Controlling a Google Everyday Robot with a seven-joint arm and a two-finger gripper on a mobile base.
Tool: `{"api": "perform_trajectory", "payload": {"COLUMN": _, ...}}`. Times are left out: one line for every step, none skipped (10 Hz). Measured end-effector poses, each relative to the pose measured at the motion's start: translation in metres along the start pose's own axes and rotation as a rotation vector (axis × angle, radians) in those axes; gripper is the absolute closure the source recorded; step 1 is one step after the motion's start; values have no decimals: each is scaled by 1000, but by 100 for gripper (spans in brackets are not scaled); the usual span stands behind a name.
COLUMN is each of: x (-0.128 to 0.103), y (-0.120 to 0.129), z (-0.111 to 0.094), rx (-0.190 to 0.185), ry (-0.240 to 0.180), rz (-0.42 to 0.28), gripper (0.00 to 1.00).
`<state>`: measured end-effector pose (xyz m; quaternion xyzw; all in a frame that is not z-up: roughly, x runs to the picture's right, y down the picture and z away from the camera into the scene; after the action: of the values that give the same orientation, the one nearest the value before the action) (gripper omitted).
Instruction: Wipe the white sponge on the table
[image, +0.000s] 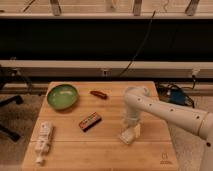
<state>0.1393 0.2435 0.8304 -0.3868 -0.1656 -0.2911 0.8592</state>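
The white sponge (128, 136) lies flat on the light-wood table (100, 152), right of centre. My white arm comes in from the right and bends down over it. My gripper (131, 127) points straight down onto the sponge's top and is shut on it, pressing it against the tabletop. The sponge's upper part is hidden by the gripper.
A green bowl (62, 96) stands at the back left. A small red object (98, 94) lies at the back centre, a red-black packet (89, 121) in the middle, and a long white tube (43, 141) at the front left. A chair base (7, 107) is off the table's left.
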Motion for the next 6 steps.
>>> {"api": "perform_trajectory", "payload": {"x": 0, "y": -1, "z": -1, "rx": 1, "ry": 1, "rz": -1, "gripper": 100}}
{"api": "perform_trajectory", "payload": {"x": 0, "y": -1, "z": -2, "rx": 1, "ry": 1, "rz": -2, "gripper": 100}}
{"api": "perform_trajectory", "payload": {"x": 0, "y": -1, "z": -2, "rx": 0, "ry": 1, "rz": -3, "gripper": 100}}
{"api": "perform_trajectory", "payload": {"x": 0, "y": -1, "z": -2, "rx": 1, "ry": 1, "rz": -3, "gripper": 100}}
{"api": "perform_trajectory", "payload": {"x": 0, "y": -1, "z": -2, "rx": 2, "ry": 1, "rz": -1, "gripper": 100}}
{"api": "perform_trajectory", "payload": {"x": 1, "y": -2, "z": -3, "rx": 5, "ry": -1, "rz": 0, "gripper": 100}}
